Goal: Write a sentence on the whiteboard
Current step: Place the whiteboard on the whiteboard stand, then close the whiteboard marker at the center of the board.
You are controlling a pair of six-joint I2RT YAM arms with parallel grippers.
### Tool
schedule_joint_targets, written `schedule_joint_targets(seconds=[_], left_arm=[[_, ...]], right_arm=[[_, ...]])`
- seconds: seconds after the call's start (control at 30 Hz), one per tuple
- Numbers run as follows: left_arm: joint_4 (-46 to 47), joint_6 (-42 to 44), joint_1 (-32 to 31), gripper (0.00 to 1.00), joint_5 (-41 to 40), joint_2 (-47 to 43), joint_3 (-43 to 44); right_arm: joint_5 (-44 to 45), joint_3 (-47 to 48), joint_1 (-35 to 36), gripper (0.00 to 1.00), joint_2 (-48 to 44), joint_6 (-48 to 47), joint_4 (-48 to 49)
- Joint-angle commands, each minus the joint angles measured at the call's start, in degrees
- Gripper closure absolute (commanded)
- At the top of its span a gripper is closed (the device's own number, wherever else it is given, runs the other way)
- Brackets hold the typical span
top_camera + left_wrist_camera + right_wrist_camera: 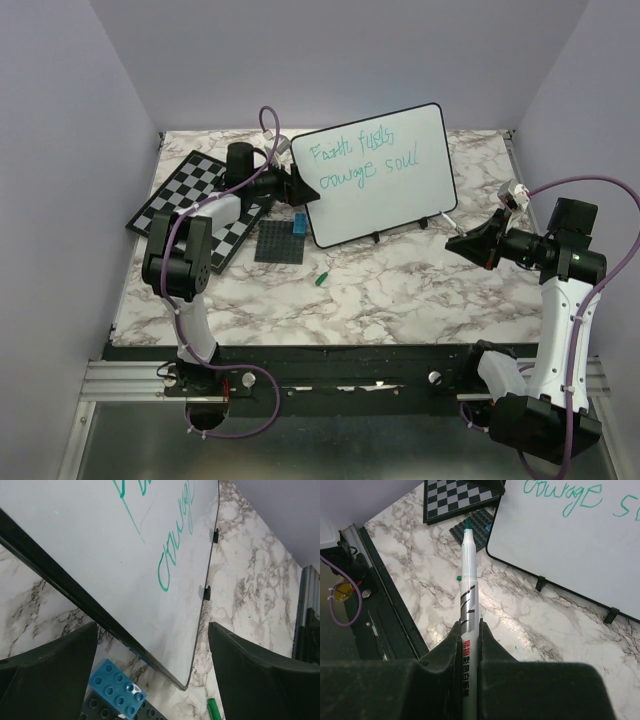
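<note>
Two thin teal lines form the sentence (352,160) on the whiteboard (400,205), propped on the table (420,290). Our left gripper (298,186) gapes empty at its edge; our right gripper (468,630) clamps a marker (469,580)

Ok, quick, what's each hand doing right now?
Left hand: open, holding nothing.
Right hand: closed on the marker.
</note>
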Motion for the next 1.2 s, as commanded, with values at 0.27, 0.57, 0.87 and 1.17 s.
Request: schedule_joint_targets(seconds=[0.27, 0.57, 0.87, 1.17], left_arm=[[-4.2, 5.1, 2.6, 0.01, -8.4, -13.3, -7.7], [-14.6, 7.8, 3.9, 0.01, -27.5, -33.4, -15.8], [-20.4, -4.1, 6.2, 0.01, -35.6, -55.6, -24.5], [-33.0, -9.6, 6.1, 0.01, -28.5, -62.2, -28.7]], right_arm=[[-0.5, -1.6, -0.4, 1.00, 0.0, -2.0, 0.8], [-0.2, -4.1, -0.4, 0.99, 0.2, -3.3, 3.0], [-0.1, -6.4, -0.4, 1.00, 0.1, -3.7, 5.2], [0.5, -8.2, -0.4, 0.99, -0.4, -2.8, 6.8]])
